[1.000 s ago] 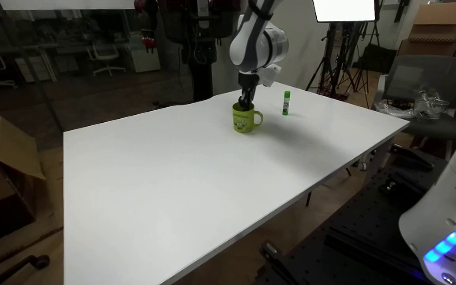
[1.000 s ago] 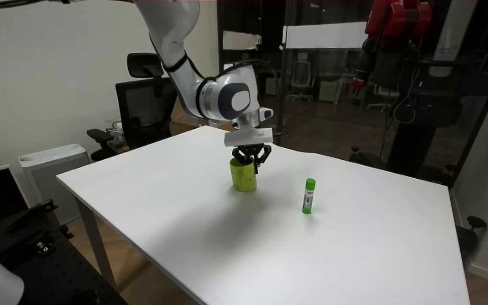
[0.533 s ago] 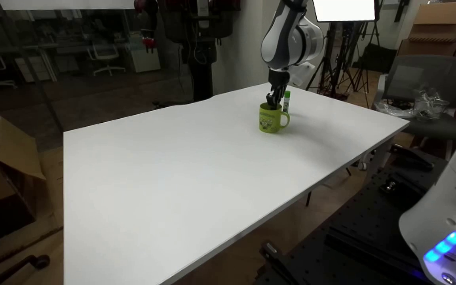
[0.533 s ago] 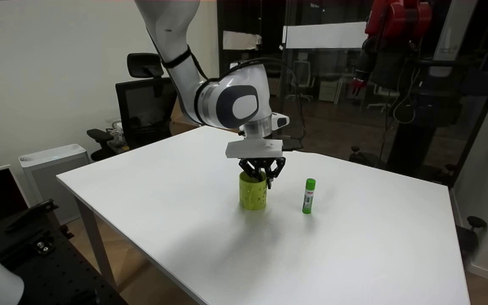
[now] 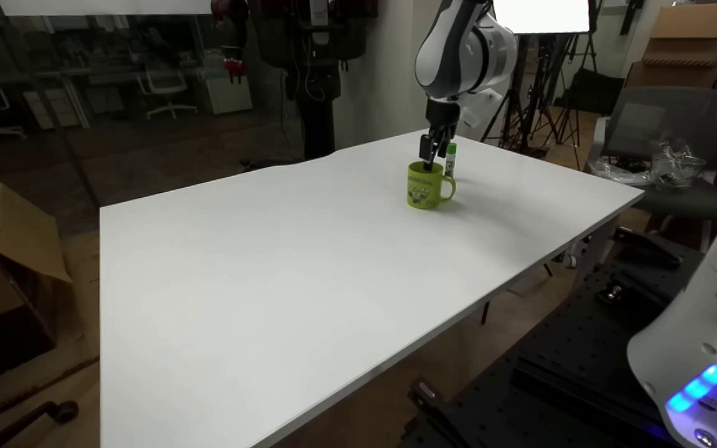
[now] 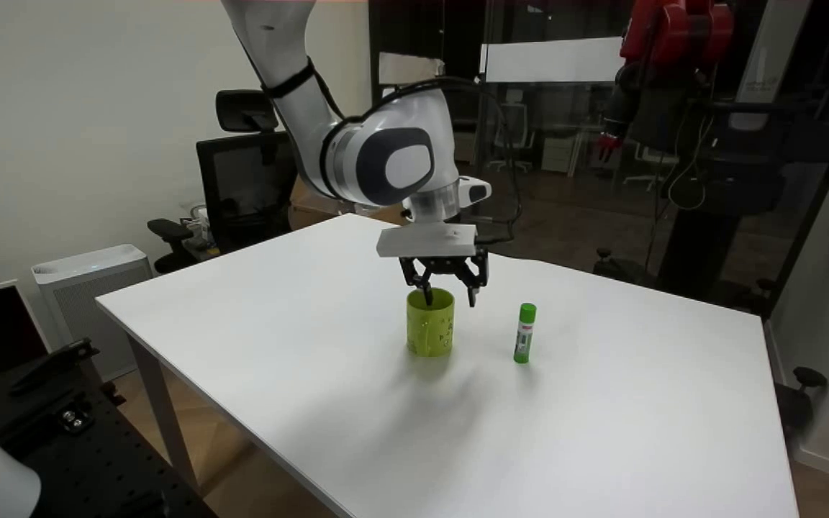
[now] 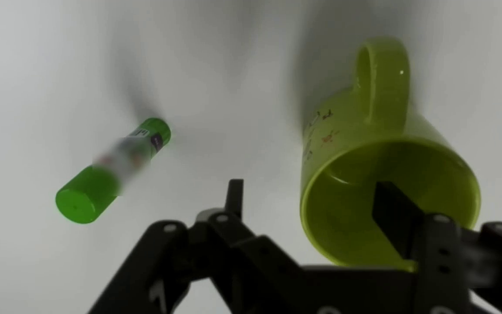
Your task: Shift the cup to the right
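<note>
The lime-green cup (image 5: 421,191) stands upright on the white table, its loop handle at the side. In both exterior views my gripper (image 6: 450,298) is just above the cup's rim. The wrist view shows the gripper (image 7: 309,190) spread wide: one of its fingers (image 7: 392,209) reaches over the mouth of the cup (image 7: 334,139). The other finger is outside the cup, over bare table, apart from the wall. The rim lies between the fingers without being pinched.
A slim green marker-like tube (image 6: 524,334) stands upright beside the cup; in the wrist view the tube (image 7: 89,187) is left of the gripper. The white table's edge (image 5: 458,314) drops off toward the black base platform (image 5: 557,373).
The cup has slid closer to the green tube, rightward in both exterior views, and then stopped. Since half a second ago the fingers have spread off its wall and the gripper has risen slightly.
</note>
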### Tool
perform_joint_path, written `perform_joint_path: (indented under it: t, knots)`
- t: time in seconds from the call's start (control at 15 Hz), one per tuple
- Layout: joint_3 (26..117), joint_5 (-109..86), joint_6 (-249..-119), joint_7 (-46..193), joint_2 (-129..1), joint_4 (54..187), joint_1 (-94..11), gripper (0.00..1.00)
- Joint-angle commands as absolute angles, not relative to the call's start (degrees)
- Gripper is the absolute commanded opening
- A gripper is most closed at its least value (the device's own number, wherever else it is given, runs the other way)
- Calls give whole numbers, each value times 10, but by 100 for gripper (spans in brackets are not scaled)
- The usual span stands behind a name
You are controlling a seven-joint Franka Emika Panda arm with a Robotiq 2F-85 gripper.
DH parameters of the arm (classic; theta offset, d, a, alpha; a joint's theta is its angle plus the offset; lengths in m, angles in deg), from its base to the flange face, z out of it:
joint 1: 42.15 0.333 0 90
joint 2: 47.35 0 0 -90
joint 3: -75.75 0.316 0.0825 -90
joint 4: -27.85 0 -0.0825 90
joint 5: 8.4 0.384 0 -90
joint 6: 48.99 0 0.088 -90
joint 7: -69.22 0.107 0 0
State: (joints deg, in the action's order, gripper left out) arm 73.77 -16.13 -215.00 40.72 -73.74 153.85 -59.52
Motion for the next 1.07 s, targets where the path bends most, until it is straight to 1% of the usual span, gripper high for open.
perform_joint_path:
  t: [0.0, 0.2, 0.4, 0.47, 0.6, 1.0]
  knots:
    - [738, -164, -2158, 427, -696, 1565, -590, 100]
    - [739, -166, -2154, 426, -665, 1571, -582, 100]
    - [735, -172, -2113, 438, -614, 1575, -556, 100]
    - [737, -165, -2137, 415, -662, 1553, -571, 100]
    - [737, -164, -2129, 414, -649, 1554, -565, 100]
    - [737, -165, -2134, 414, -666, 1554, -570, 100]
